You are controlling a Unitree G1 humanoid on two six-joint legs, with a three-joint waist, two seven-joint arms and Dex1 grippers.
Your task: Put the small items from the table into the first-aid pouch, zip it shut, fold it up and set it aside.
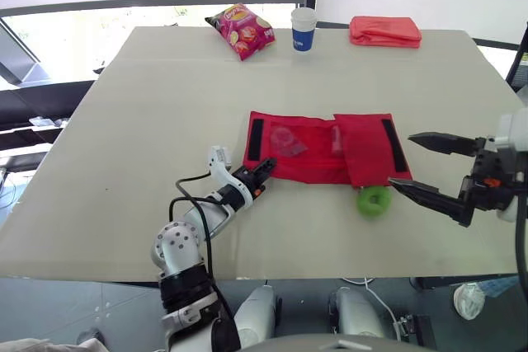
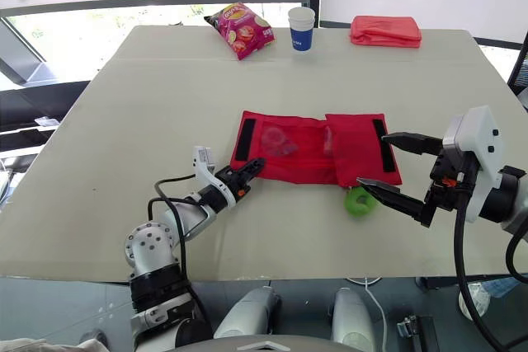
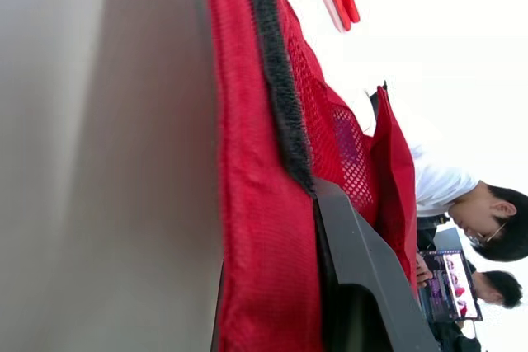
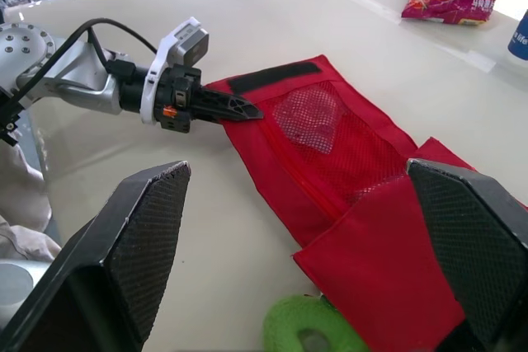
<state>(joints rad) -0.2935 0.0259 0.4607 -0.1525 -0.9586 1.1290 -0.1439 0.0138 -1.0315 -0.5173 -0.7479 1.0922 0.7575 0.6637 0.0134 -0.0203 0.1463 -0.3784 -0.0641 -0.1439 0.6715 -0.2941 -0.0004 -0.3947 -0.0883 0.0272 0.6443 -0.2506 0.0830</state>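
Pinching the near left corner of the red first-aid pouch (image 1: 309, 150), my left tool (image 1: 264, 167) has its fingers pressed together on the fabric. That forearm lies low over the worktop (image 1: 165, 105), angled toward the pouch. The pouch lies opened flat at the worktop's middle, its right flap folded over. My right tool (image 1: 400, 159) hovers spread wide at the pouch's right end, one finger above the flap. The other is near the green foam ring (image 1: 374, 200), which sits just beside the pouch's near edge. The head views take in a crisp bag (image 1: 240, 29), a blue paper cup (image 1: 304, 29) and a folded red cloth (image 1: 384, 30) along the far edge. My right wrist view gives the mesh pocket (image 4: 330, 133) with a pale round item (image 4: 307, 117) under it. My left wrist view looks along the black strip (image 3: 276, 96) to two people (image 3: 437, 187) beyond.
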